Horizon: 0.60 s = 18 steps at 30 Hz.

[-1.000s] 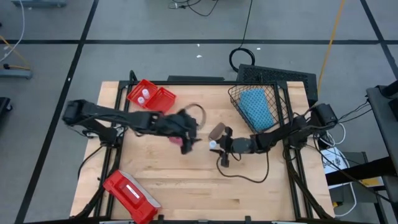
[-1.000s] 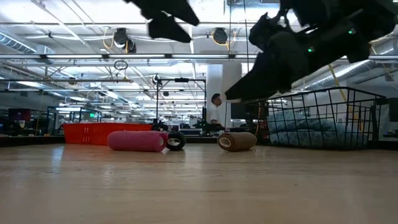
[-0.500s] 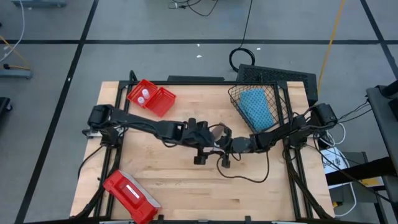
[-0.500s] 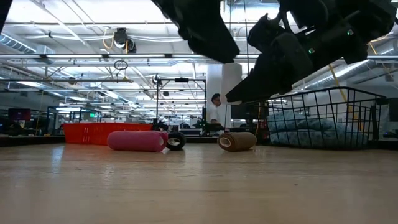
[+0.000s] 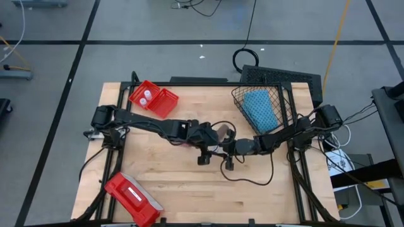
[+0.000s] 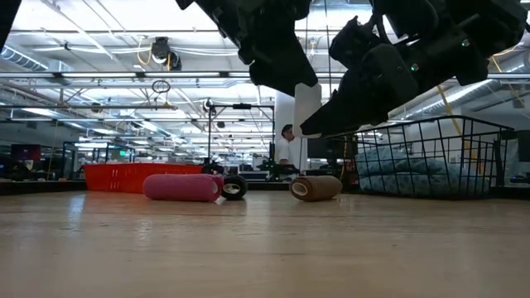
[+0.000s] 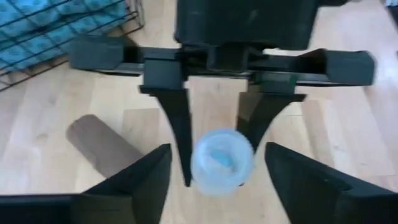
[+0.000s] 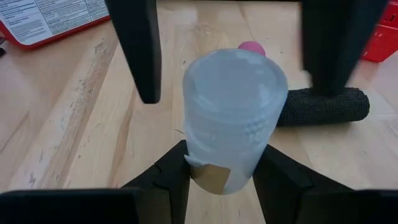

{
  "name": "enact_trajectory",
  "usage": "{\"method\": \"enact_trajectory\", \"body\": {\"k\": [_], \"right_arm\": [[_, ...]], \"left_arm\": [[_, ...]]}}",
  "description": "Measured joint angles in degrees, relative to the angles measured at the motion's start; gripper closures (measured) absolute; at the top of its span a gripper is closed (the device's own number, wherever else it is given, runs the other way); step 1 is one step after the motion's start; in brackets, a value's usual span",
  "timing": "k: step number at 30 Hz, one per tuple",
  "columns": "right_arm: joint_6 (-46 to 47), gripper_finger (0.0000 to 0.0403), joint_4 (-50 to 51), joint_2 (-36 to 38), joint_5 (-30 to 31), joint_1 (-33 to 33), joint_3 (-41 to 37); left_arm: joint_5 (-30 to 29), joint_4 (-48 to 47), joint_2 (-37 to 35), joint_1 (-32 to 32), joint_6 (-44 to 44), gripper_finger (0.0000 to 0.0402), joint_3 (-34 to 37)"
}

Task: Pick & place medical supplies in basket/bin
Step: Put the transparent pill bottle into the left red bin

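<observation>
My right gripper (image 5: 225, 149) is at mid-table, shut on a small white bottle (image 8: 233, 118). My left gripper (image 7: 221, 180) faces it, open, with one finger on either side of the bottle and apart from it. A brown roll (image 6: 315, 188), a black roll (image 8: 320, 106) and a pink roll (image 6: 182, 187) lie on their sides on the table. The blue pad (image 5: 259, 107) lies in the black wire basket (image 5: 283, 94). The red two-compartment bin (image 5: 165, 101) near the far left corner holds two white bottles. My right gripper pinches the white bottle by its end nearest the wrist (image 8: 214, 171), between its two fingers (image 8: 171, 171). The fingers come about level from the table's right side. The bottle sticks out forward past the fingertips, lifted clear of the table (image 6: 308, 106).
A flat red case with a white label (image 5: 132, 197) lies near the table's near left corner. A thin dark cable (image 5: 252, 180) trails over the wood near my right gripper. Bare wood (image 5: 189, 189) stretches along the near side.
My left gripper has swung from above the pink roll toward the table's right until it faces my right gripper, its open fingers now flanking the held bottle. In the last half second it has only edged closer. The right arm and the bottle have kept still.
</observation>
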State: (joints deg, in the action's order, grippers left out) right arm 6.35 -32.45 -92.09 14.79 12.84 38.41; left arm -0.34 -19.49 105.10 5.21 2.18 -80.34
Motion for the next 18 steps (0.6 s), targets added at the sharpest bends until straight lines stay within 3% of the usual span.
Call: {"method": "enact_trajectory", "body": {"k": [8, 18], "right_arm": [[-0.2, 0.0272, -0.5, 0.0, 0.0, 0.0, 0.0], [0.0, 0.0271, 0.1, 0.0, 0.2, 0.0, 0.0]], "left_arm": [[0.4, 0.8, 1.3, 0.0, 1.4, 0.0222, 0.0], [-1.2, 1.4, 1.8, 0.1, -0.2, 0.026, 0.1]]}}
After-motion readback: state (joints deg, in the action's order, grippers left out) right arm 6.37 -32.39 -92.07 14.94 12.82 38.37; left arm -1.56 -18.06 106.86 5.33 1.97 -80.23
